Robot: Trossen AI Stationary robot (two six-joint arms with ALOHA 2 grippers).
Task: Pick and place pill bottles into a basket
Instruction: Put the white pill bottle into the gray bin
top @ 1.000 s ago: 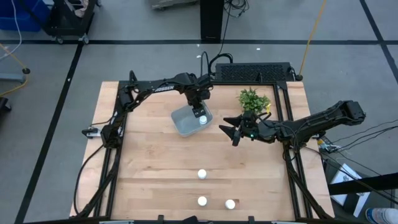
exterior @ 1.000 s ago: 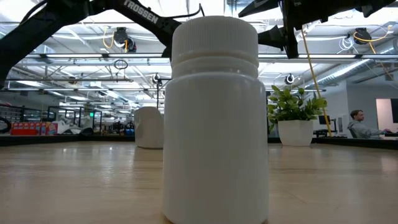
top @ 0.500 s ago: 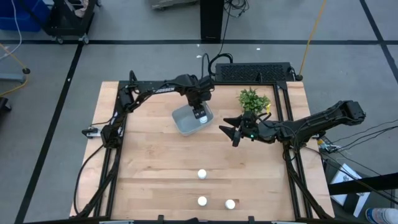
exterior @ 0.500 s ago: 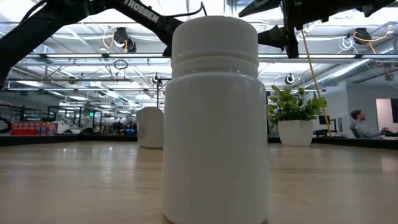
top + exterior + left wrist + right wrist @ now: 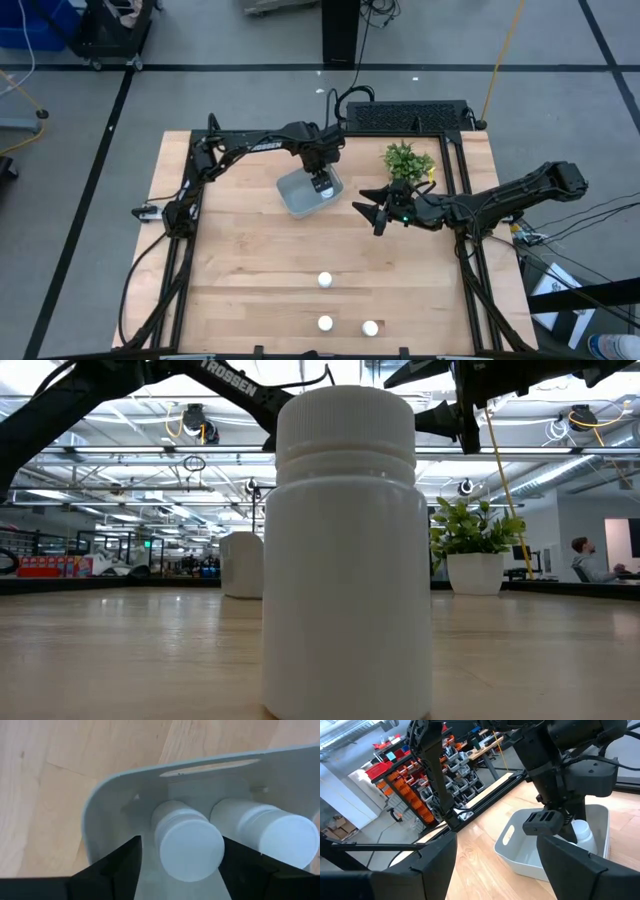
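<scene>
The pale blue-grey basket (image 5: 290,200) sits on the table at the back centre. Two white pill bottles stand in it, one (image 5: 187,842) between my left gripper's fingers and a second (image 5: 270,830) beside it. My left gripper (image 5: 321,182) hangs over the basket, pointing down and open. A gap shows between one finger (image 5: 117,867) and the bottle. Three more bottles stand on the table near the front: one (image 5: 324,280), another (image 5: 325,323) and a third (image 5: 370,327). My right gripper (image 5: 368,212) is open and empty, right of the basket.
A small green plant (image 5: 408,160) in a white pot stands right of the basket, behind my right arm. In the low view one bottle (image 5: 345,550) fills the foreground and another (image 5: 240,565) stands behind it. Bare wood lies between the basket and the front bottles.
My left gripper has stayed in place over the basket. The bottle still shows just beyond its tip.
</scene>
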